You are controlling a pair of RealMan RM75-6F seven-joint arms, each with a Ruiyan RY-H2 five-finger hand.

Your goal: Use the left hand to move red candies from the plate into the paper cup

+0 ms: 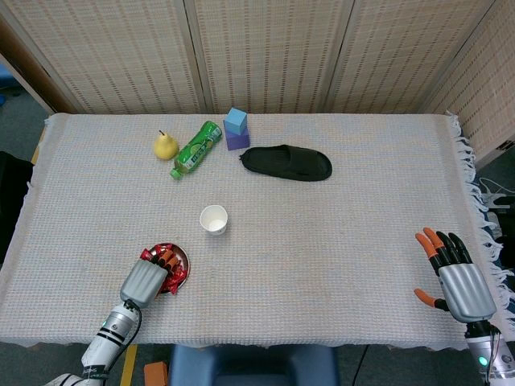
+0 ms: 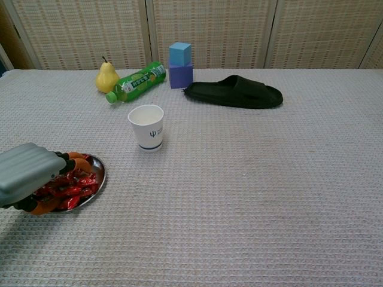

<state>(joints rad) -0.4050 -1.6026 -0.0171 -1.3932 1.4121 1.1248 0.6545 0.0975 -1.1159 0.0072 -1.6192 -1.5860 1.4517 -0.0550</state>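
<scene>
Presently on my counter (image 1: 346, 241), largest first: slipper (image 1: 287, 162); my right hand (image 1: 455, 277), fingers spread, holding nothing; my left hand (image 2: 27, 177), fingers down among red candies (image 2: 76, 183) on the plate (image 2: 99, 179), grasp I cannot tell; bottle (image 1: 195, 148); paper cup (image 2: 146, 127), just beyond plate; pear (image 1: 165, 145).

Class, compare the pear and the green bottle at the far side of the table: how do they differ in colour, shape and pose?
The pear is yellow, while the green bottle is green with a printed label. The pear is short and rounded, narrowing to a stem; the green bottle is long and cylindrical. The pear stands upright with its stem up, whereas the green bottle lies on its side. Both rest on the table, side by side.
</scene>
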